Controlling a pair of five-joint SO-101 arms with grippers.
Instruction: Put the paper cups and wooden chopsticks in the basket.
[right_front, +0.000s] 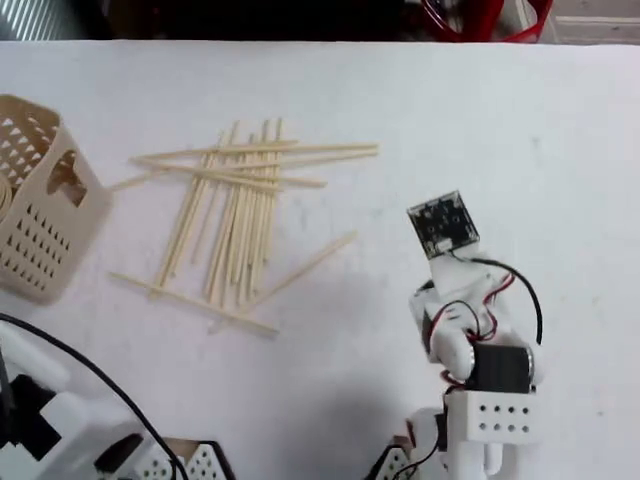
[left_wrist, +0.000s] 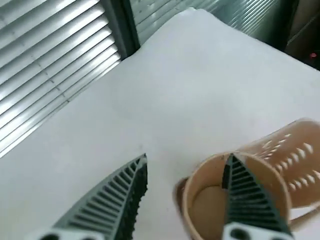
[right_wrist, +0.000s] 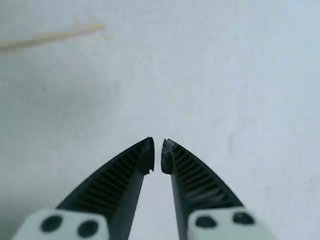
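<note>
Several wooden chopsticks (right_front: 235, 215) lie in a loose crossed pile on the white table. The perforated beige basket (right_front: 45, 210) stands at the left edge. In the left wrist view a tan paper cup (left_wrist: 200, 202) sits close beside the basket (left_wrist: 295, 160). My left gripper (left_wrist: 187, 159) is open there, with one finger over the cup's mouth and the other outside its wall. My right gripper (right_wrist: 157, 150) is shut just above bare table, empty. A single chopstick (right_wrist: 55, 35) lies farther off. The right arm (right_front: 470, 350) sits at the lower right.
Part of the left arm and its black cable (right_front: 90, 375) occupy the bottom left corner. A red object (right_front: 470, 20) sits beyond the table's far edge. Window blinds (left_wrist: 45, 60) run behind the table in the left wrist view.
</note>
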